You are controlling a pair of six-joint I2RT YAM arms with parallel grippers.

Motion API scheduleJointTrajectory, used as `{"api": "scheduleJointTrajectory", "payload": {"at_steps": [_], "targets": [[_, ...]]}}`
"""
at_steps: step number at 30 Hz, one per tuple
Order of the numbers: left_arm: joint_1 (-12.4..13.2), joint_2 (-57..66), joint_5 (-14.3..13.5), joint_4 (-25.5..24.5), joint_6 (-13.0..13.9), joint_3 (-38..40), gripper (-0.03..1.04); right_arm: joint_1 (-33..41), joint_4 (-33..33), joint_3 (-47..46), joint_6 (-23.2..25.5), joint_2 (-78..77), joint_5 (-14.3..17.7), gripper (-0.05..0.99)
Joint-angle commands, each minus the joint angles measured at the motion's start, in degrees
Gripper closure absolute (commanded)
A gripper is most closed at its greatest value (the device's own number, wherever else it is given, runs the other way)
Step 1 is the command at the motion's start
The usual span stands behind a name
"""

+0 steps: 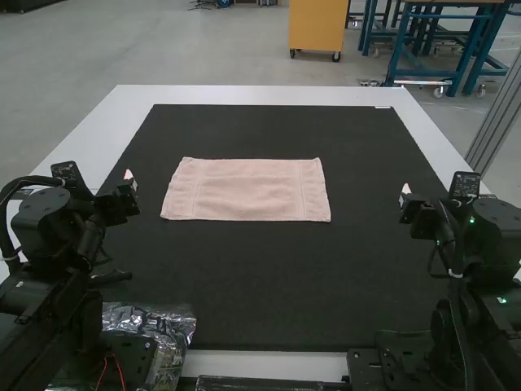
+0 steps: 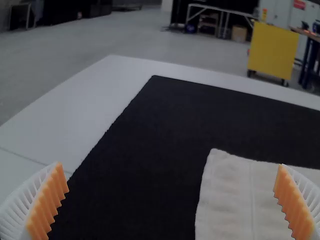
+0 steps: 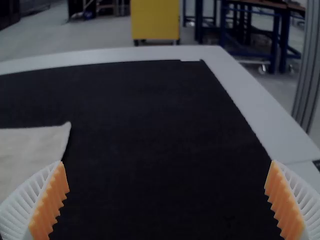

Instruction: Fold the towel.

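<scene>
- A pink towel (image 1: 247,190) lay flat on a black mat (image 1: 260,281).
- The left hand (image 1: 129,176) was spread wide, at the towel's nine o'clock.
- The right hand (image 1: 405,192), equally wide, was at three o'clock.

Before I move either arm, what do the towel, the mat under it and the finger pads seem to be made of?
Towel: soft woven cloth, probably cotton, matte, with stitched-looking bands near its ends. Mat: likely felt or similar fabric, dull black, without shine. Pads: probably rubber or flexible plastic, matte orange, moulded into ridges.
</scene>
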Motion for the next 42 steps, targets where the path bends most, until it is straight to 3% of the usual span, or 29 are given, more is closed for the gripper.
{"api": "scheduleJointTrajectory", "payload": {"at_steps": [1, 7, 9, 11, 13, 17, 19, 21, 22, 23, 25, 28, 29, 32, 34, 38, 41, 42], "targets": [[0.5, -0.1, -0.6, 0.3, -0.4, -0.3, 0.04, -0.6, 0.1, -0.3, -0.6, -0.3, -0.6, 0.03], [0.6, -0.1, -0.6, 2.0, 0.6, -0.3, 0.04, -0.5, 1.2, -0.3, -0.6, -0.3, -0.7, 0.03], [0.6, -0.1, -0.6, 3.5, 5.0, -0.2, 0.04, -0.4, 4.0, -0.3, -2.1, -0.3, -0.8, 0.03], [0.5, -0.2, -0.8, 5.7, 14.9, -0.3, 0.04, -0.4, 8.4, -0.3, -3.3, -0.3, -0.6, 0.03], [0.5, -0.1, -0.7, 6.2, 15.9, -0.3, 0.04, -0.4, 13.9, -0.3, -3.7, -0.3, 2.3, 0.02], [0.6, -0.1, -2.1, 11.9, 17.2, -0.3, 0.04, -0.6, 20.1, -0.3, -6.8, -0.3, 3.2, 0.02], [0.6, -0.1, -3.0, 14.9, 17.2, -0.3, 0.04, -0.8, 20.4, -0.3, -7.4, -0.3, 3.5, 0.02], [0.5, -0.1, -3.0, 17.3, 18.2, -0.3, 0.06, -0.8, 19.0, -0.3, -12.4, -0.4, 3.4, 0.02], [0.5, -0.1, -3.0, 17.9, 21.4, -0.3, 0.06, -0.9, 19.2, -0.3, -16.5, -0.3, 3.3, 0.02], [0.6, -0.1, -3.0, 18.5, 24.3, -0.3, 0.06, -0.8, 19.5, -0.3, -17.2, -0.3, 3.2, 0.02], [0.6, -0.1, -3.0, 18.8, 26.5, -0.3, 0.06, -0.7, 21.3, -0.3, -18.6, -0.4, 2.9, 0.02], [0.6, -0.1, -2.9, 20.5, 33.6, -0.3, 0.06, -0.8, 24.4, -0.4, -25.9, -0.3, 2.4, 0.03], [0.5, -0.2, -2.9, 22.0, 34.6, -0.3, 0.06, -0.8, 25.2, -0.3, -26.5, -0.4, 2.3, 0.03], [0.5, -0.1, 0.0, 26.8, 34.6, 0.0, 0.06, -1.0, 28.9, 0.9, -26.5, -0.3, 2.2, 0.03], [0.5, -0.1, 1.3, 28.9, 34.6, 1.6, 0.06, -1.0, 27.8, 4.4, -25.2, 0.0, 2.1, 0.03], [-0.6, 2.8, 2.5, 26.7, 34.2, 8.8, 0.07, -1.0, 24.4, 13.5, -19.3, 6.5, 1.0, 0.03], [-2.1, 11.0, 2.1, 26.8, 32.0, 14.8, 0.08, -1.0, 23.5, 21.0, -14.2, 16.4, 0.2, 0.03], [-2.7, 14.4, 1.8, 26.7, 30.1, 17.2, 0.08, -1.1, 23.2, 23.6, -12.4, 19.8, -0.3, 0.03]]}}
